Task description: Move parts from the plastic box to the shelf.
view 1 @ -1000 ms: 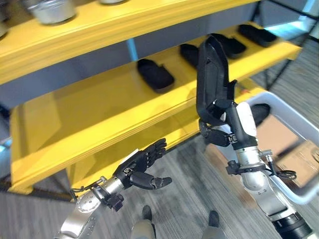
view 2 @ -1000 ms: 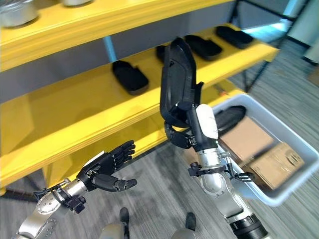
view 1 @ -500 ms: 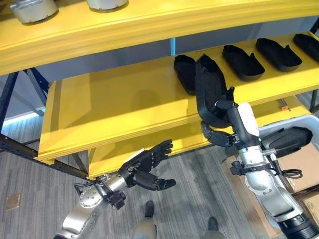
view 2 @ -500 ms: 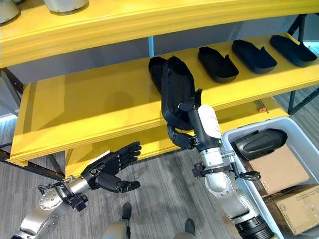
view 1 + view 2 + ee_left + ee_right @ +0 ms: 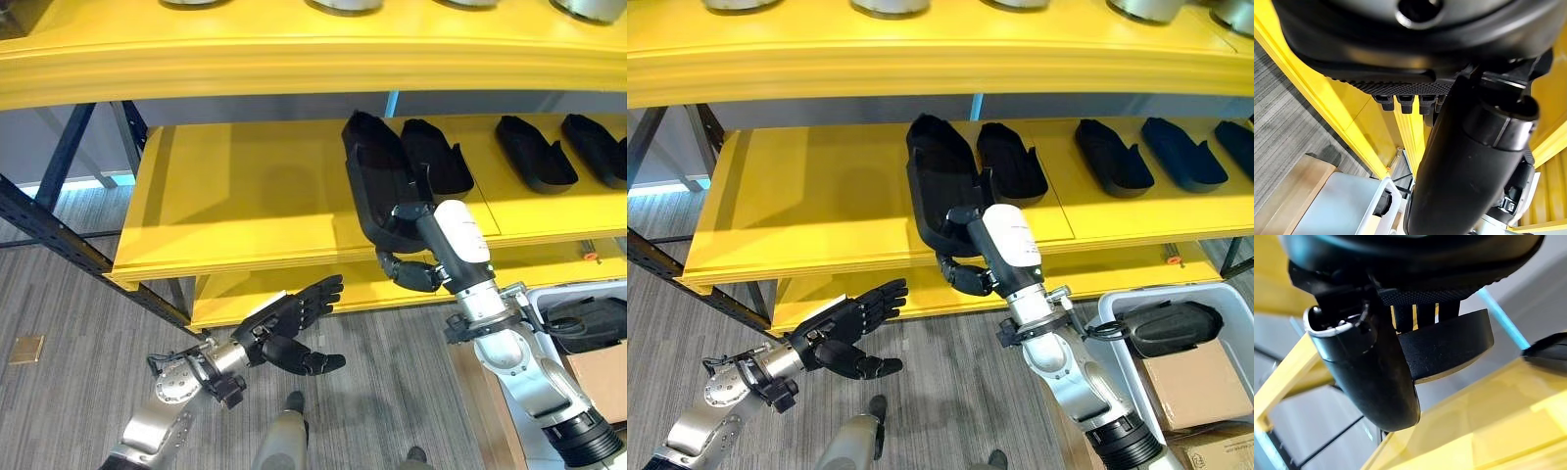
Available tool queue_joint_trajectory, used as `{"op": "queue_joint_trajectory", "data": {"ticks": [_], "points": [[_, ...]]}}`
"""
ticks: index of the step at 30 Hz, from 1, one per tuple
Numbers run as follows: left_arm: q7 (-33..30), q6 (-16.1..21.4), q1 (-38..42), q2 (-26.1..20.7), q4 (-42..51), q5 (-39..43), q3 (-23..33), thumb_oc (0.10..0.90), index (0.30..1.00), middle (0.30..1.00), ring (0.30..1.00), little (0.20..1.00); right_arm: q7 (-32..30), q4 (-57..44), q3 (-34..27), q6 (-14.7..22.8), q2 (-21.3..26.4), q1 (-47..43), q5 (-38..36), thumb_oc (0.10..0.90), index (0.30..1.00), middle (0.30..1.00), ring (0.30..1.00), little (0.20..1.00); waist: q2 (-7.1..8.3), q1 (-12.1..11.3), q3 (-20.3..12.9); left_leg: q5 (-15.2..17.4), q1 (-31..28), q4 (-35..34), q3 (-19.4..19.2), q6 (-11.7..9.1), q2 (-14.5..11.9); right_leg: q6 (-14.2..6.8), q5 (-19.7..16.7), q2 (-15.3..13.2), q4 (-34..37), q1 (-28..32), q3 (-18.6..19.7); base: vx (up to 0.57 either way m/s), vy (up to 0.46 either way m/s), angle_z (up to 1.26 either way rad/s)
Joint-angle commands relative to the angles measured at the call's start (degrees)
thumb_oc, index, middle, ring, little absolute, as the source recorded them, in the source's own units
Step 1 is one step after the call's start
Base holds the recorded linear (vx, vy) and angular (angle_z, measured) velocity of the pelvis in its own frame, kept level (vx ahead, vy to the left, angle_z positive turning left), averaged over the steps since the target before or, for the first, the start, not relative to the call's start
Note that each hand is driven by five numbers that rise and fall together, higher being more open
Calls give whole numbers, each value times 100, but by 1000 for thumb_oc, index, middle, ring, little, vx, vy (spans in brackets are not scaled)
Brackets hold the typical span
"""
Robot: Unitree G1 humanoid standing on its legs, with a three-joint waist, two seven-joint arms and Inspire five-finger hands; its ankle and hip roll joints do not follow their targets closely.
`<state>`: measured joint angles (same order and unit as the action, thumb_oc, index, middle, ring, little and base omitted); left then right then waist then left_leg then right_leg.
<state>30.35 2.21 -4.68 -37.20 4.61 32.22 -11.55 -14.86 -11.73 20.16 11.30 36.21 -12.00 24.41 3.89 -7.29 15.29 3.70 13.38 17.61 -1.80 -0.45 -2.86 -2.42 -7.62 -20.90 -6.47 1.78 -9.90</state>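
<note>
Right robot hand grips your long black moulded plastic part over the yellow shelf. Left robot hand hangs open below that shelf.

The left hand is seen from very close as a dark bulk, with a band of fine ribbed texture along its edge. Its fingers show as short dark tips in a row just past that band, straight rather than curled, and its thick black thumb juts out beside them. Nothing lies between thumb and fingers. Past the hand runs the yellow shelf, its front edge a long slanting line. Beyond it lie grey wood-grain floor, a pale grey plastic box and a tan cardboard piece beside the box.
</note>
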Motion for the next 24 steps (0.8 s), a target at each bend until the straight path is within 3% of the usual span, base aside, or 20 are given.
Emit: {"op": "queue_joint_trajectory", "data": {"ticks": [1, 3, 6, 7, 8, 9, 12, 15, 20, 24], "points": [[-28, 406, -68, 59, 651, -3, 503, 900, 1000, 1000, 1000, 1000, -204, -613, 27, 1010, -31, -1044, 196, 400, 300, 300, 300, 300, -34, -181, -430, 670, -1052, -710, -583, 406, 84, -835, -592, -415, -137, -397, -627, 62, 256, -97], [11, 421, -219, 74, 658, -43, 524, 900, 1000, 1000, 1000, 1000, -93, -747, 102, 914, 4, -1035, 169, 400, 300, 300, 300, 300, -115, -134, -477, 578, -1270, -1097, -510, 470, 101, -675, 200, 262, -521, -437, -451, 131, 232, -78], [-40, 440, -233, 109, 645, -62, 434, 900, 1000, 1000, 1000, 1000, -46, -816, 156, 797, 79, -1031, 119, 400, 300, 300, 300, 300, -111, -55, -552, 433, -1368, -1393, -459, 508, 186, -552, 551, 773, -627, -477, -363, 110, 125, -10], [-158, 403, -153, 196, 638, -3, 278, 900, 1000, 1000, 1000, 1000, -29, -819, 227, 685, 161, -1021, 127, 400, 300, 300, 300, 300, -111, 94, -628, 245, -1408, -1717, -245, 543, 298, -434, 871, 1360, -437, -595, -35, 153, 100, 17], [-187, 415, -123, 233, 617, -19, 223, 900, 1000, 1000, 1000, 1000, -44, -791, 241, 688, 208, -1002, 125, 400, 300, 300, 300, 300, -95, 161, -668, 206, -1425, -1820, -177, 549, 364, -397, 886, 1523, -200, -605, 104, 176, 80, 32], [-201, 436, -108, 249, 599, 2, 183, 900, 1000, 1000, 1000, 1000, -72, -756, 230, 718, 263, -980, 126, 400, 300, 300, 300, 300, -81, 219, -691, 191, -1450, -1895, -119, 560, 418, -389, 828, 1601, 55, -631, 248, 144, 2, 64], [-154, 608, -82, 306, 460, 72, 34, 900, 1000, 1000, 1000, 1000, -192, -557, 215, 756, 412, -887, 147, 400, 300, 300, 300, 300, -134, 437, -704, 161, -1606, -2114, 171, 581, 523, -580, 160, 1710, 862, -935, 945, 181, -52, 54], [-8, 823, -104, 294, 347, 149, -105, 900, 1000, 1000, 1000, 1000, -331, -295, 213, 683, 361, -858, 178, 400, 300, 300, 300, 300, -197, 560, -584, 173, -1747, -2070, 473, 585, 506, -691, -271, 1715, 928, -1391, 1422, 205, -182, 60], [-66, 837, -11, 241, 385, 81, -166, 900, 1000, 1000, 1000, 1000, -164, -220, 234, 582, 376, -993, -3, 400, 300, 300, 300, 300, -111, 565, -541, 336, -1718, -1924, 458, 610, 575, -677, -271, 1668, 982, -1224, 1318, 172, -193, 44], [-60, 748, 45, 332, 376, 123, -209, 900, 1000, 1000, 1000, 1000, -38, -143, 355, 350, 373, -1119, -110, 400, 300, 300, 300, 300, -120, 542, -521, 448, -1677, -1758, 250, 540, 465, -562, 38, 1630, 730, -1022, 1103, 187, -167, 22]]}}
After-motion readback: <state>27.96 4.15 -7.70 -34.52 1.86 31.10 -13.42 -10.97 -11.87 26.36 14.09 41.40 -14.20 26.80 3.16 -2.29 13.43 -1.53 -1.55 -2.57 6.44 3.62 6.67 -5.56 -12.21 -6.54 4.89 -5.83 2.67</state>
